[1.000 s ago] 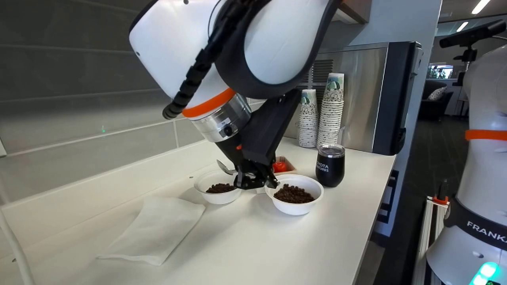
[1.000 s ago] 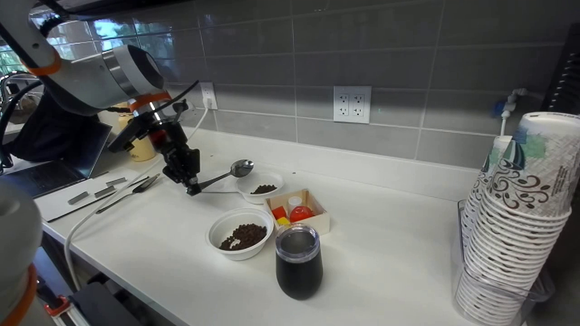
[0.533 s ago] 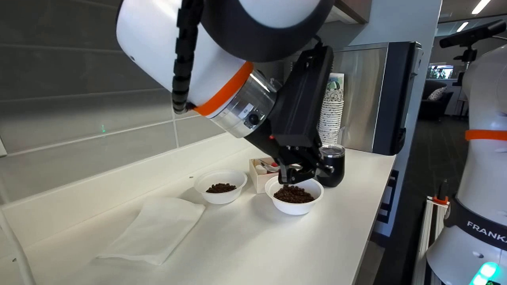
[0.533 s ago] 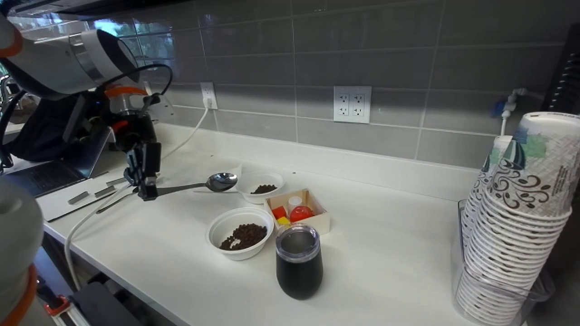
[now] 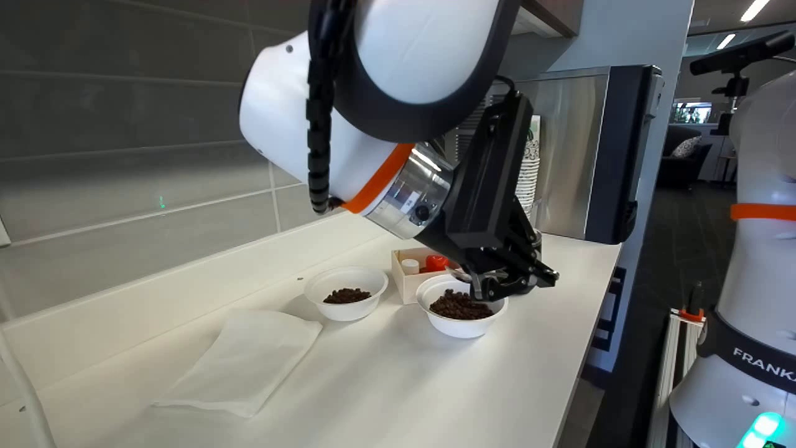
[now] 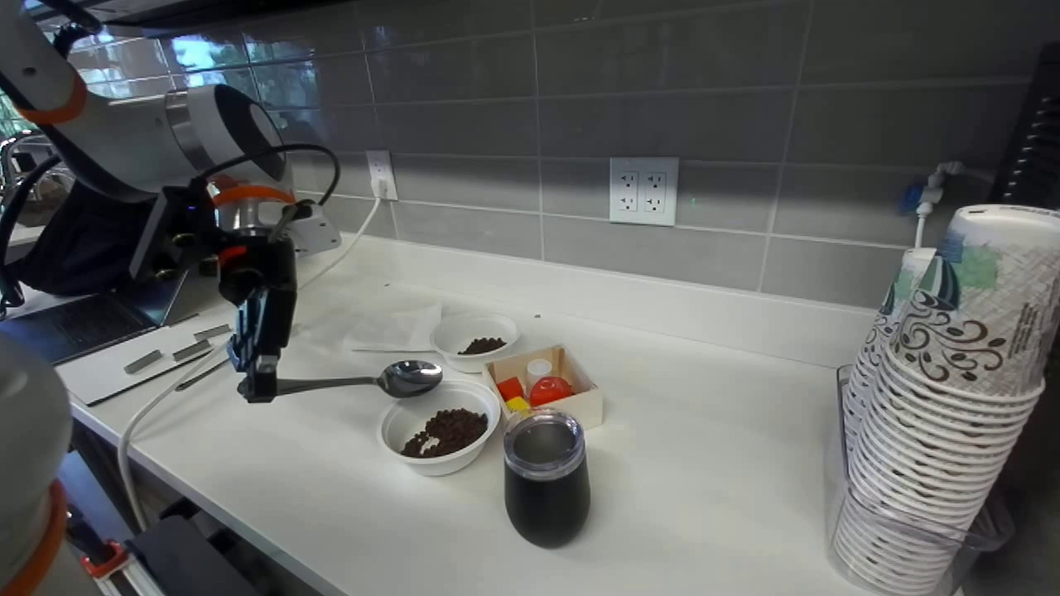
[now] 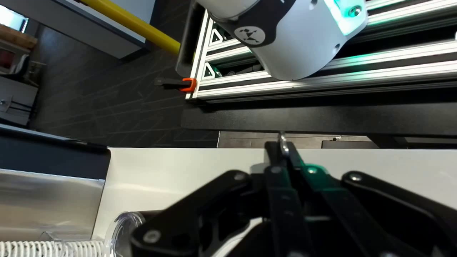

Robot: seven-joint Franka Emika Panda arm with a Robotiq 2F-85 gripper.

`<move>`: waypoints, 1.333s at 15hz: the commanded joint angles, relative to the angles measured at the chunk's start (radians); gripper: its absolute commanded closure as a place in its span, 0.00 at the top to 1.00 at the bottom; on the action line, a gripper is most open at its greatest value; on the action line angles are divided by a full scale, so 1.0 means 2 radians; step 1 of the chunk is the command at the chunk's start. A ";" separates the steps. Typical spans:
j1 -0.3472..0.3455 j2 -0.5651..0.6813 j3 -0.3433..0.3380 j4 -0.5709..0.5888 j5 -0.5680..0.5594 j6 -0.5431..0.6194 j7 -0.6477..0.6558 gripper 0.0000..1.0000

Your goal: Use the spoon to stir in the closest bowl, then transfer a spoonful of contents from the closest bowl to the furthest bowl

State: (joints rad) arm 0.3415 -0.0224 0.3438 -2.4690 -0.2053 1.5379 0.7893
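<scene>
Spoon shifted toward nearer bowl, fingers pinching its handle, wrist view hiding scoop

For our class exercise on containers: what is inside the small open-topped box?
A red block, a yellow piece, a round red item and a white cylinder show; whatever lies beneath them is covered.

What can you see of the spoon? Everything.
The spoon looks like shiny metal, with an oval scoop and a slim handle. The gripper is shut on the handle, whose end pokes out beyond the grip. Held roughly level above the counter, the spoon overlaps the rim of the closest bowl in both exterior views; no contact there is evident. I see nothing lying in the scoop.
</scene>
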 commanded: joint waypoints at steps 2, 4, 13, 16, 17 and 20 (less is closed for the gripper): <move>-0.018 0.036 -0.020 -0.003 -0.016 0.031 -0.002 0.01; -0.021 0.057 -0.028 0.002 -0.022 0.044 -0.011 0.01; -0.009 0.127 -0.043 0.020 -0.070 0.088 -0.013 0.01; -0.007 0.128 -0.045 0.024 -0.084 0.092 -0.014 0.01; -0.007 0.127 -0.045 0.025 -0.087 0.092 -0.014 0.30; -0.005 0.122 -0.045 0.028 -0.094 0.097 -0.016 0.44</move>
State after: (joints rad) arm 0.3197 0.2186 0.2649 -2.4290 -0.3653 1.7155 0.7662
